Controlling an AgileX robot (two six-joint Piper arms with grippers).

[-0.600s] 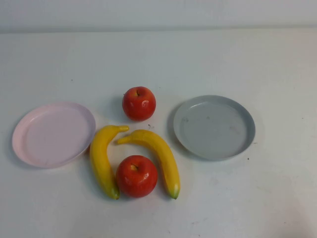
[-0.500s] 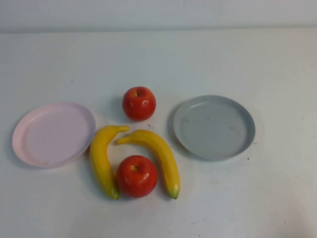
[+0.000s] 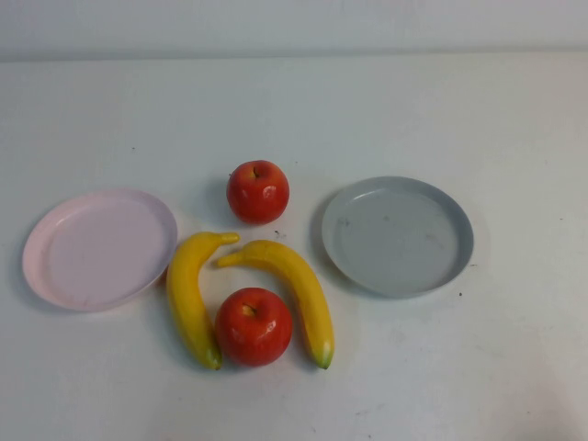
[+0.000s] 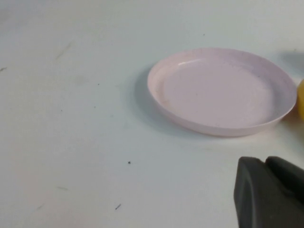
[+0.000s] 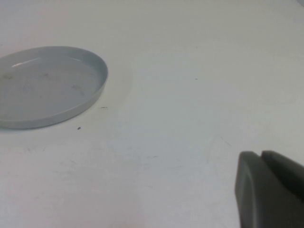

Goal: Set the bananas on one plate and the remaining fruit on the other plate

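Two yellow bananas lie mid-table, one [image 3: 190, 299] on the left and one [image 3: 294, 289] on the right. One red apple [image 3: 254, 325] sits between them and touches both. A second apple [image 3: 258, 191] sits just behind them. The empty pink plate [image 3: 98, 248] is on the left and the empty grey plate [image 3: 397, 235] on the right. Neither arm shows in the high view. My left gripper [image 4: 266, 164] is shut and empty, some way short of the pink plate [image 4: 221, 90]. My right gripper [image 5: 261, 156] is shut and empty, well away from the grey plate [image 5: 47, 85].
The table is plain white with a few small dark specks. A sliver of banana [image 4: 301, 97] shows beside the pink plate in the left wrist view. Bare table lies behind the fruit and along the front edge.
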